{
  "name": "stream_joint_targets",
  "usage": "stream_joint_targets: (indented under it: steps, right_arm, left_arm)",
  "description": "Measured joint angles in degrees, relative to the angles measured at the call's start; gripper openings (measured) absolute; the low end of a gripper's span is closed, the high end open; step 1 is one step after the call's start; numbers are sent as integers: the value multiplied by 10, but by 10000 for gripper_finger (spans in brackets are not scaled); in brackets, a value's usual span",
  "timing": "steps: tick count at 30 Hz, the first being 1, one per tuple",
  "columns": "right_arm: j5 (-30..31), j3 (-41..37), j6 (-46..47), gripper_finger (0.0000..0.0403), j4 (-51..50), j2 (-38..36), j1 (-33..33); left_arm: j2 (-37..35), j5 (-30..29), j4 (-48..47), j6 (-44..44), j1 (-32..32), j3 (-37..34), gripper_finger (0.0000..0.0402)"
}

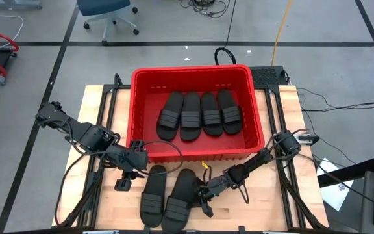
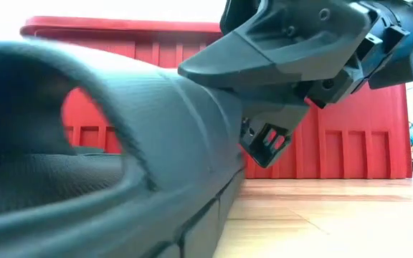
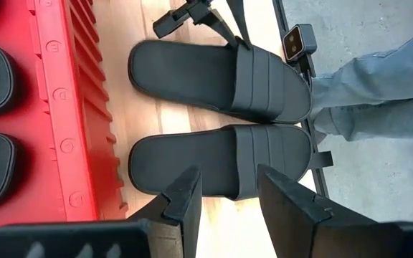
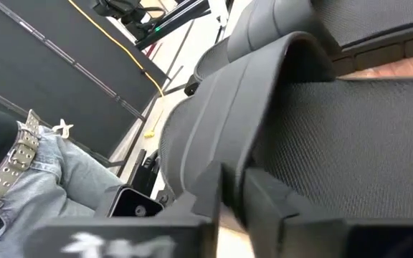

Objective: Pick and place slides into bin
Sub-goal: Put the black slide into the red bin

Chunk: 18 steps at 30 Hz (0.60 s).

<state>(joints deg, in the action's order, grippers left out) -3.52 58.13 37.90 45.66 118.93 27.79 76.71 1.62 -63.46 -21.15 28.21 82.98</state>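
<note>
My right claw (image 1: 203, 193) is closed on the wide ribbed strap of one matte black rubber slide sandal (image 1: 182, 199) that lies on the wooden counter (image 1: 265, 208), just in front of the large rectangular red plastic bin (image 1: 145, 153). My left claw (image 1: 123, 183) hangs with its fingers (image 3: 181, 204) apart above the neighbouring black slide (image 1: 152, 195), close to the bin's front wall and holding nothing. Four more black slides (image 1: 200, 114) lie side by side inside the bin, and a person's leg in blue jeans (image 3: 378, 93) stands beside the counter.
</note>
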Motion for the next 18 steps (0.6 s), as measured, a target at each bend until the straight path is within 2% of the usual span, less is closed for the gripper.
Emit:
stream_joint_targets:
  steps: [2,10,18]
  right_arm:
    - [0,0,-1,11,1,0,1]
    - [2,0,0,4,-3,-6,1]
    - [7,-1,-23,2,-53,-79,0]
  left_arm:
    - [0,0,0,0,0,0,131]
    - [0,0,0,15,0,0,131]
    - [0,0,0,15,0,0,131]
